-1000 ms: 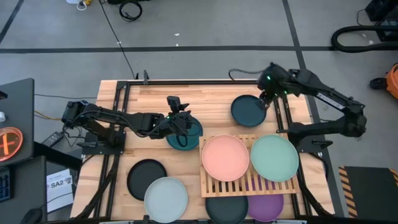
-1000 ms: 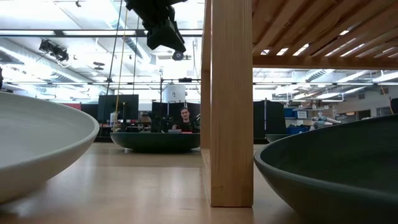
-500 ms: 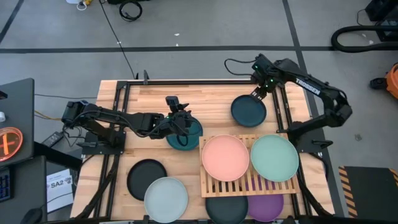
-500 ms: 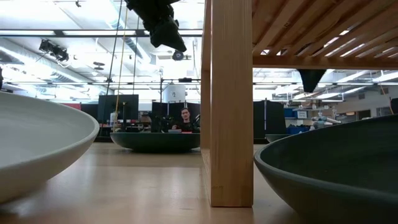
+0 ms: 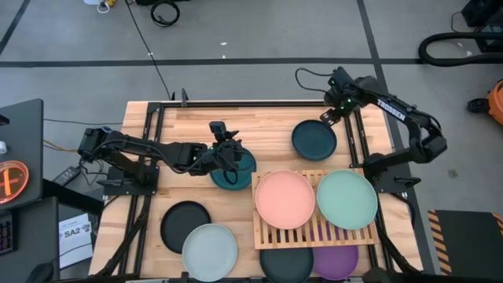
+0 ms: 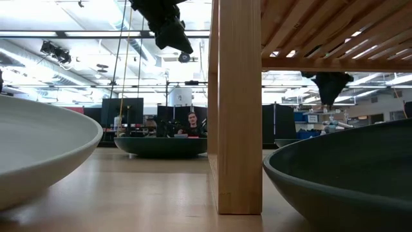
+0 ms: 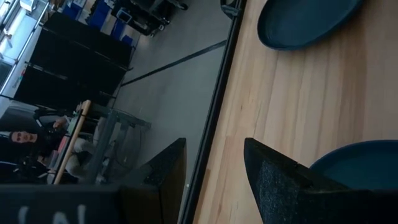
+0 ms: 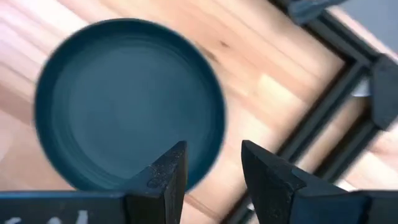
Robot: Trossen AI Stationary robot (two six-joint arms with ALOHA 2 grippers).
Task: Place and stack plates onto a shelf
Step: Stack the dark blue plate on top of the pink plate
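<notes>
High view, shelf: the slatted wooden shelf (image 5: 316, 228) carries two plates on top, a pink plate (image 5: 284, 199) and a mint plate (image 5: 346, 199), side by side; neither has a second plate on it.
High view, under the shelf: a dark plate (image 5: 286, 262) and a purple plate (image 5: 336, 260) show past its near edge, seemingly on the table beneath it.
High view, loose plates: a black plate (image 5: 185, 225) and a pale grey plate (image 5: 210, 251) lie on the table (image 5: 259, 126) left of the shelf; a teal plate (image 5: 244, 167) sits under the left arm; a navy plate (image 5: 314, 140) sits near the far right corner.
High view, left gripper (image 5: 230, 159): over the teal plate, holding nothing.
High view, right gripper (image 5: 331, 115): just beside the navy plate's far edge, empty.
Low view: the shelf leg (image 6: 236, 106) stands between two near plate rims; a far plate rests flat on the table, with a person beyond.
Left wrist view: fingers (image 7: 278, 182) spread apart, the teal plate's rim just beyond them.
Right wrist view: fingers (image 8: 163, 181) spread, the navy plate below, not gripped.
Progress: judged early; two plates placed, no stacking begun, at least four plates left.
</notes>
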